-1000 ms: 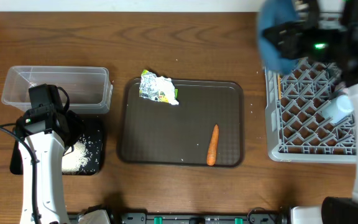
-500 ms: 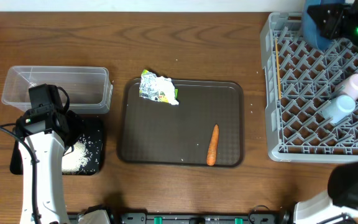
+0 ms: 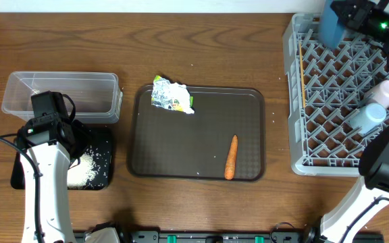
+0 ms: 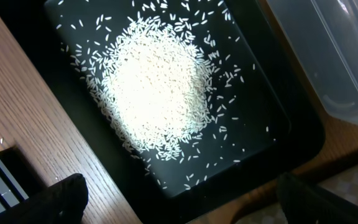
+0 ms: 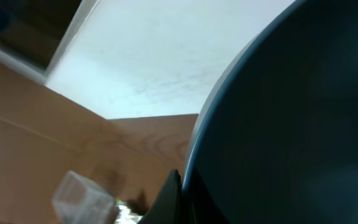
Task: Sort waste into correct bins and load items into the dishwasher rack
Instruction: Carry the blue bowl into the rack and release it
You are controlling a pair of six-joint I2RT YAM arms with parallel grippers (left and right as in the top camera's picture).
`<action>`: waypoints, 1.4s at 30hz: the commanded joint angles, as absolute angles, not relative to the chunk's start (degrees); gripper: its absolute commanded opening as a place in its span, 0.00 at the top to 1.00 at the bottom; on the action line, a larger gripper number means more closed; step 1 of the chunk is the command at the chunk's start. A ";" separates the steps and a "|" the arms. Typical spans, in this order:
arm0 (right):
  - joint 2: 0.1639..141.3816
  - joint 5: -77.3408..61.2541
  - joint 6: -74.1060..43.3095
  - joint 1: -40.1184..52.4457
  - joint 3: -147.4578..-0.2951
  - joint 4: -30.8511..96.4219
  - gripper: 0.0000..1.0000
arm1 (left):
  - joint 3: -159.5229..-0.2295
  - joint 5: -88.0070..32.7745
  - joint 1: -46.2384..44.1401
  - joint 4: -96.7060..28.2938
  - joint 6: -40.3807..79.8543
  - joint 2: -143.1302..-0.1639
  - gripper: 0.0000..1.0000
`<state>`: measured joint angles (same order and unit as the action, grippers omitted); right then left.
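Note:
White rice point(image 3: 86, 167) lies heaped in the black tray point(image 3: 19, 177); it fills the left wrist view point(image 4: 160, 81). My left gripper point(image 4: 179, 211) hangs open and empty above the black tray. The clear tub point(image 3: 63, 94) stands just behind. The foil wrapper point(image 3: 172, 94) and the carrot point(image 3: 231, 156) lie on the brown tray point(image 3: 181, 135). My right gripper point(image 3: 356, 17) is shut on the large dark blue bowl point(image 3: 331, 23) over the far edge of the grey rack point(image 3: 296, 101). The bowl point(image 5: 291, 124) fills the right half of the right wrist view, a finger point(image 5: 178, 186) at its rim.
A whitish cup point(image 3: 385, 91) and a light blue cup point(image 3: 367, 116) lie in the rack's right part. Thin chopsticks point(image 3: 302, 74) lie along the rack's left side. Bare wooden table separates the brown tray and the rack.
My right arm has carried the blue bowl from beside the rack's far left corner to over its far edge. The left arm has not moved.

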<state>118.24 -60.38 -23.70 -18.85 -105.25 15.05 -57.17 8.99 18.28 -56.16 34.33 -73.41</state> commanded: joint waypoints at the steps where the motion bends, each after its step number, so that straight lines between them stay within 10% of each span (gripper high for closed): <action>1: 118.24 -63.72 -31.44 -19.09 -105.60 14.52 0.99 | -58.08 9.50 18.57 -56.34 34.61 -73.23 0.00; 33: 118.21 -67.35 -37.63 -23.42 -101.06 15.86 0.99 | -58.08 9.50 18.57 -56.34 34.61 -73.23 0.00; 42: 118.21 -69.45 -37.47 -26.41 -101.06 16.58 0.83 | -58.08 9.50 18.57 -56.34 34.61 -73.23 0.00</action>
<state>118.34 -68.60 -37.93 -25.61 -101.67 16.53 -57.17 8.99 18.28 -56.16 34.33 -73.41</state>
